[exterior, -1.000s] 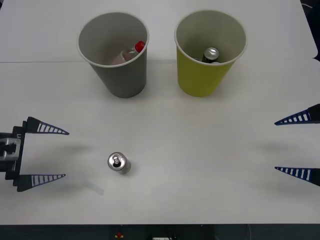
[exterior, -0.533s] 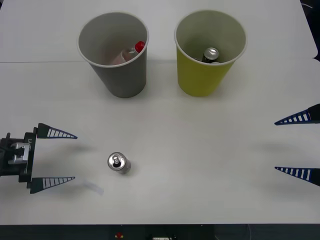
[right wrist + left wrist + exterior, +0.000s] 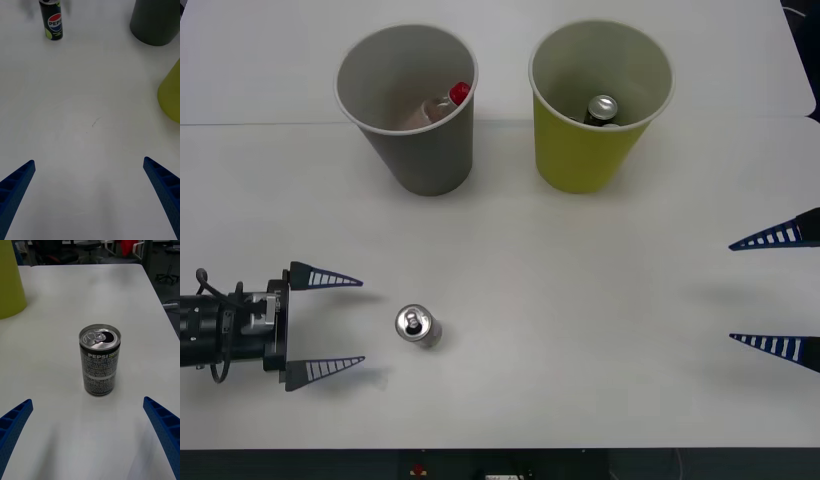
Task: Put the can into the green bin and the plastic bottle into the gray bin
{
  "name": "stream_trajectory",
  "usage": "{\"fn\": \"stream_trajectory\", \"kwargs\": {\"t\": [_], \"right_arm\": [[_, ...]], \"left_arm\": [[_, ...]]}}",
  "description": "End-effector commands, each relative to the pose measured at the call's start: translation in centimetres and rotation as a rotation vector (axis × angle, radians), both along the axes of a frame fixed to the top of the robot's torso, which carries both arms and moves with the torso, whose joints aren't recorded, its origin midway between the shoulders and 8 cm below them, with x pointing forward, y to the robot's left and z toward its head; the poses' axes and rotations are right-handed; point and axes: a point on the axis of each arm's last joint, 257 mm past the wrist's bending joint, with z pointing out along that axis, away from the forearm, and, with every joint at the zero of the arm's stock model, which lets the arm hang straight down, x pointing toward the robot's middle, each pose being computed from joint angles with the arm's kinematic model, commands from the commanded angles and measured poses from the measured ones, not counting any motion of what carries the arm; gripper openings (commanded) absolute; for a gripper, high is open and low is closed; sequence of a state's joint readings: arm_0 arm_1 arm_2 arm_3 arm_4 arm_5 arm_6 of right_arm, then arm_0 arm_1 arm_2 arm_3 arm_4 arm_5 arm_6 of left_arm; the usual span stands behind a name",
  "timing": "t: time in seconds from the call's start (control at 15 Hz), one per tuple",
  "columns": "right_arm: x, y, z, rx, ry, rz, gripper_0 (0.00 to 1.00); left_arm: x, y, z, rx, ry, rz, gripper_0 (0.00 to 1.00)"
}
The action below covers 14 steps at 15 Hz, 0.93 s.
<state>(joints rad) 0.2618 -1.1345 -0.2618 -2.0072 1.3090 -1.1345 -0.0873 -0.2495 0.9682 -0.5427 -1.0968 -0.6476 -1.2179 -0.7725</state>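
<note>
Cans number two on this white table (image 3: 580, 300). One can (image 3: 417, 326) stands upright on the near left part of the tabletop, silver top with its pull tab showing, dark body with Pepsi lettering readable in the left wrist view. A second can (image 3: 602, 109) sits inside the green bin (image 3: 590, 150), where its silver top and a sliver of dark body show above the rim's shadow. Bins number two as well: the gray bin (image 3: 420, 150) stands at the far left and the green bin just to its right, apart from each other. One plastic bottle (image 3: 442, 106) lies tilted inside the gray bin, its red cap up against the inner wall; its pale body is hard to make out against the gray.

The left gripper (image 3: 326, 325) hovers low over the table just left of the standing can, fingers spread wide and pointing at it, with bare table between them and the can. The right gripper (image 3: 776, 290) sits at the right edge of the front view, fingers also spread wide, well apart from everything; its body is cut off by the frame. Nothing stands between the left gripper and the can. Chairs and office furniture show beyond the table's far end in the left wrist view.
</note>
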Motion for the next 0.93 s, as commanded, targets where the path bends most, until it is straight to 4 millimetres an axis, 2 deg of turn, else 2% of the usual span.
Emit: {"fn": "stream_trajectory", "kwargs": {"t": [0.07, 0.93], "right_arm": [[0.0, 0.0, 0.0, 0.0, 0.0, 0.0, 1.0], [0.0, 0.0, 0.0, 0.0, 0.0, 0.0, 1.0]], "left_arm": [[0.6, -1.2, -0.8, -0.032, 0.016, 0.011, 1.0], [1.1, -8.6, -3.4, -0.113, 0.052, 0.014, 1.0]]}}
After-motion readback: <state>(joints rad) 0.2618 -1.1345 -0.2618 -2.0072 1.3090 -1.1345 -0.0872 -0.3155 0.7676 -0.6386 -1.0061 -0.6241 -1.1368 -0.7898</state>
